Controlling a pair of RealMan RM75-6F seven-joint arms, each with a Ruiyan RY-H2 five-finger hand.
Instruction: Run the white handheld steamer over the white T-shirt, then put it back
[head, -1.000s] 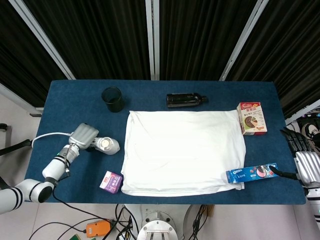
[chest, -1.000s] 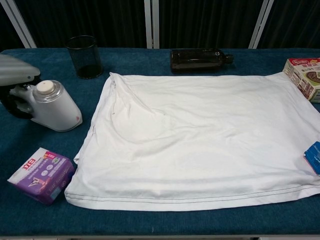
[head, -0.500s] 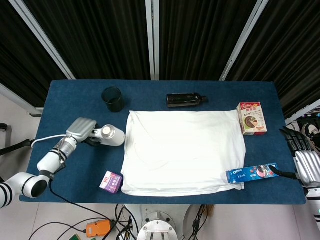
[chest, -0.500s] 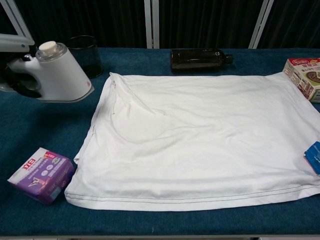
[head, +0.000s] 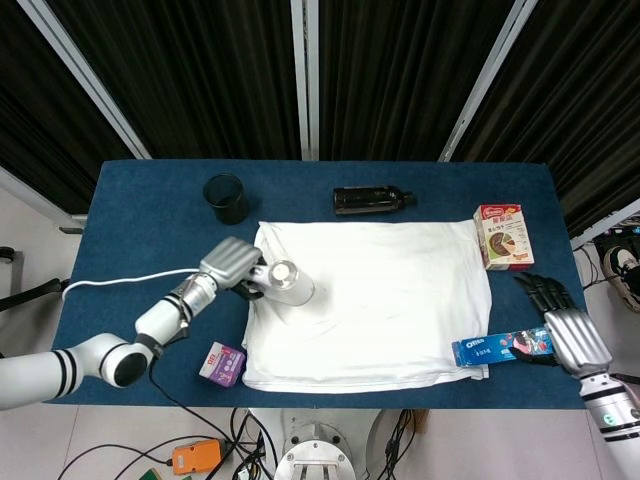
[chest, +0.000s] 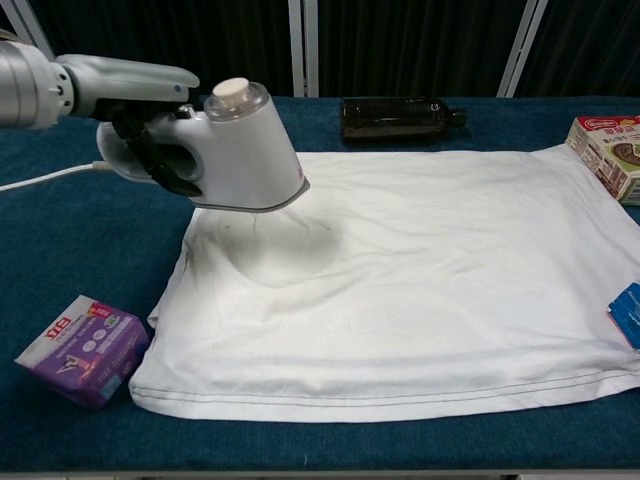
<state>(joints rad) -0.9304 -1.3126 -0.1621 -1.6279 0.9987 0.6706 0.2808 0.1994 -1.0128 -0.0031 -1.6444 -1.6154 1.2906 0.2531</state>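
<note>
The white T-shirt (head: 370, 300) (chest: 420, 280) lies flat across the middle of the blue table. My left hand (head: 232, 266) (chest: 150, 150) grips the white handheld steamer (head: 284, 283) (chest: 240, 150) by its handle and holds it in the air over the shirt's left part, near the back left corner. Its white cord (head: 120, 283) trails off to the left. My right hand (head: 560, 325) is at the table's right edge beside the blue Oreo pack (head: 503, 346), fingers spread, holding nothing; the chest view does not show it.
A black mesh cup (head: 226, 197) and a dark bottle (head: 372, 200) lying on its side sit at the back. A red snack box (head: 503, 237) is at the right, a purple packet (head: 222, 362) (chest: 82, 348) at the front left.
My left hand lifted the steamer off the table at the left and carried it right, over the shirt's left edge. My right hand moved inward toward the Oreo pack.
</note>
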